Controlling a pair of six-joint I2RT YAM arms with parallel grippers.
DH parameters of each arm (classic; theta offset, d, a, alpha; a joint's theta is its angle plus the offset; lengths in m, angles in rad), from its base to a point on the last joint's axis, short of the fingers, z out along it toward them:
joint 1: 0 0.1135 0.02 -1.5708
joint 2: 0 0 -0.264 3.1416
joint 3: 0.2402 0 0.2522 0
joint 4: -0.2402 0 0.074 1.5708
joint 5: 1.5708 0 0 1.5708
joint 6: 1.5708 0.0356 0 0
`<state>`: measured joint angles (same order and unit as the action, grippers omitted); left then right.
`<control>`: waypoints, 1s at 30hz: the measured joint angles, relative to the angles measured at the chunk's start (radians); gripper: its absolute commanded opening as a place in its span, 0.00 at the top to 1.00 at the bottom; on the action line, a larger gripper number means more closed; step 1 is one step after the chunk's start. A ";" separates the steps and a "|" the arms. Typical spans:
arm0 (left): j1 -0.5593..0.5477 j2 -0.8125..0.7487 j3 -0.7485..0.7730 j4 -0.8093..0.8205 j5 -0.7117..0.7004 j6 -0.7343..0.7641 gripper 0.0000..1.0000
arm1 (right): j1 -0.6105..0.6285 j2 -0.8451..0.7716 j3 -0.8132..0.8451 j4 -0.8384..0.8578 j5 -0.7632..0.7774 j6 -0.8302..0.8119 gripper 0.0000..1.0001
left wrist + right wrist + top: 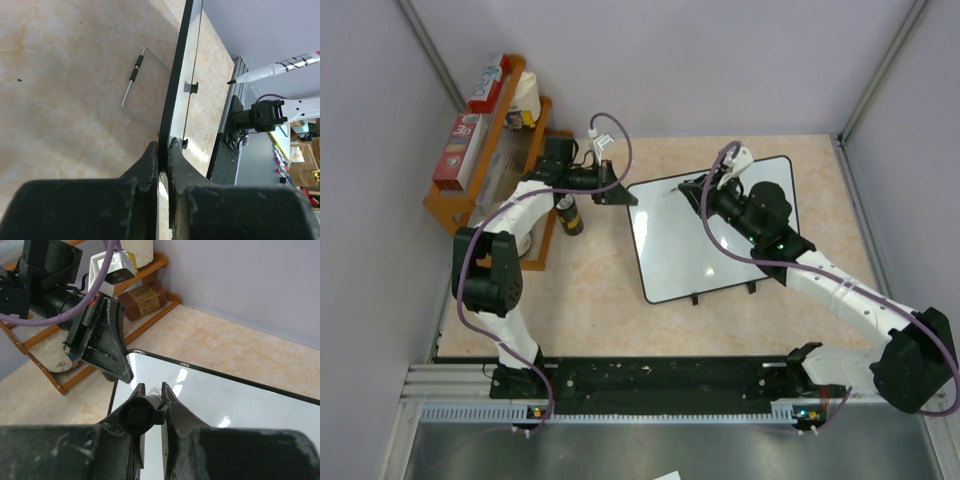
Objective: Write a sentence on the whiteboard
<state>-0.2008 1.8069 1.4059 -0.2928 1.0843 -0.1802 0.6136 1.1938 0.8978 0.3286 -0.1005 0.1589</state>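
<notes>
The whiteboard [690, 255] lies tilted on the table, glossy white with a black rim. I see no sentence on it; its face looks blank. My left gripper [623, 196] is shut on the board's far-left corner; in the left wrist view [163, 148] the jaws pinch the black rim [175, 85] seen edge-on. My right gripper [703, 190] is shut on a marker [682, 190], tip pointing left over the board's upper part. In the right wrist view [152, 389] the marker's dark rear end [141, 413] sits between the fingers above the board [240, 405]. The marker also shows in the left wrist view [280, 66].
A wooden rack [480, 190] with boxes stands at the far left. A dark bottle [570, 215] stands beside it near my left arm. A wire stand [145, 85] is behind the board. Grey walls enclose the table.
</notes>
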 measured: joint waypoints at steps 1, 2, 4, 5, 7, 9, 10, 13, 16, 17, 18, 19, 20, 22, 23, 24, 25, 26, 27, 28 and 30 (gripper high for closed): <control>0.000 0.000 0.000 -0.002 -0.001 0.001 1.00 | 0.000 0.003 0.000 0.002 0.002 0.000 1.00; 0.000 0.000 0.000 -0.004 -0.002 0.002 1.00 | 0.000 0.009 0.000 0.005 0.003 -0.001 1.00; 0.000 0.000 0.000 -0.007 -0.002 0.005 1.00 | 0.002 0.024 0.000 0.009 0.008 -0.001 1.00; 0.000 0.000 0.000 -0.009 -0.003 0.006 1.00 | 0.003 0.033 0.000 0.008 0.011 -0.001 1.00; 0.000 0.000 0.000 -0.015 -0.006 0.010 1.00 | 0.007 0.050 0.000 0.008 0.018 -0.001 1.00; 0.000 -0.001 0.001 -0.025 -0.009 0.016 1.00 | 0.012 0.066 0.002 0.007 0.027 -0.001 1.00; 0.000 -0.001 0.001 -0.027 -0.010 0.018 1.00 | 0.013 0.072 0.003 0.008 0.030 -0.001 1.00; 0.000 -0.001 0.003 -0.032 -0.010 0.022 1.00 | 0.014 0.085 0.017 0.008 0.038 0.000 1.00; 0.000 -0.001 0.004 -0.038 -0.011 0.025 1.00 | 0.015 0.098 0.040 0.008 0.048 0.000 1.00; 0.000 -0.001 0.004 -0.040 -0.011 0.026 1.00 | 0.016 0.102 0.049 0.010 0.054 0.000 1.00; 0.000 -0.001 0.004 -0.042 -0.013 0.026 1.00 | 0.016 0.106 0.055 0.011 0.057 0.000 1.00; 0.000 -0.001 0.004 -0.044 -0.013 0.026 1.00 | 0.017 0.115 0.066 0.013 0.065 0.000 1.00; 0.000 -0.002 0.004 -0.046 -0.015 0.026 1.00 | 0.018 0.119 0.069 0.016 0.068 0.000 1.00; 0.000 -0.002 0.004 -0.050 -0.016 0.026 1.00 | 0.018 0.133 0.080 0.015 0.075 0.000 1.00; 0.000 -0.002 0.004 -0.051 -0.016 0.026 1.00 | 0.018 0.141 0.085 0.014 0.078 0.000 1.00; 0.000 -0.002 0.004 -0.052 -0.016 0.027 1.00 | 0.019 0.147 0.086 0.016 0.080 0.001 1.00; 0.000 -0.002 0.004 -0.053 -0.017 0.027 1.00 | 0.019 0.152 0.086 0.014 0.081 0.001 1.00; 0.000 -0.002 0.004 -0.053 -0.017 0.027 1.00 | 0.019 0.157 0.086 0.013 0.082 0.001 1.00; 0.000 -0.002 0.004 -0.054 -0.022 0.027 1.00 | 0.019 0.160 0.086 0.013 0.082 0.001 1.00; 0.000 -0.002 0.004 -0.058 -0.023 0.027 1.00 | 0.019 0.162 0.086 0.013 0.082 0.001 1.00; 0.000 -0.002 0.004 -0.060 -0.024 0.027 1.00 | 0.019 0.162 0.086 0.013 0.081 0.001 1.00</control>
<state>-0.2005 1.8046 1.4101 -0.3531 1.0607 -0.1532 0.6327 1.3556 0.9836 0.3420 -0.0193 0.1596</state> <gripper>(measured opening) 0.047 0.118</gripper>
